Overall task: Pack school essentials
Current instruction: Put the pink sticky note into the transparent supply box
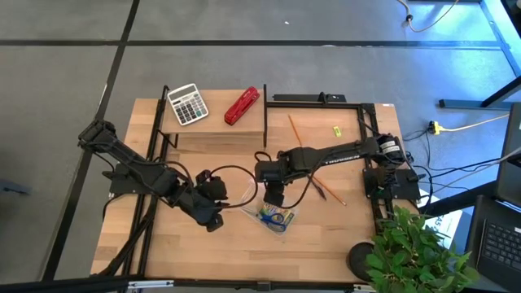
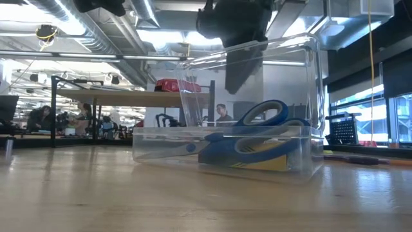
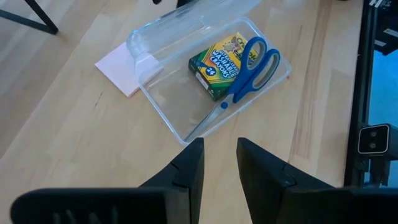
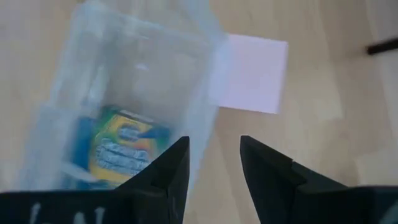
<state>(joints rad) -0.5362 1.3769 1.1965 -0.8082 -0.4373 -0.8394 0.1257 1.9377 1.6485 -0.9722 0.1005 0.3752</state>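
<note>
Clear case point(image 3: 186, 124) w/ crayon box point(image 3: 217, 62), blue-handled scissors point(image 3: 249, 68) inside (both grippers' jaws parted, empty).

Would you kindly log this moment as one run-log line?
clear case: open, holds crayon box, scissors | pink sticky-note pad: outside | right pincer: open above case | left pincer: open, empty

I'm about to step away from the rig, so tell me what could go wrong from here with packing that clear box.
The right gripper hangs open above the clear box; dropping could tip or shove the box. The sticky pad lies partly under the open lid, so picking it up may be awkward. The pencils lie near the right arm and could get swept off.
</note>
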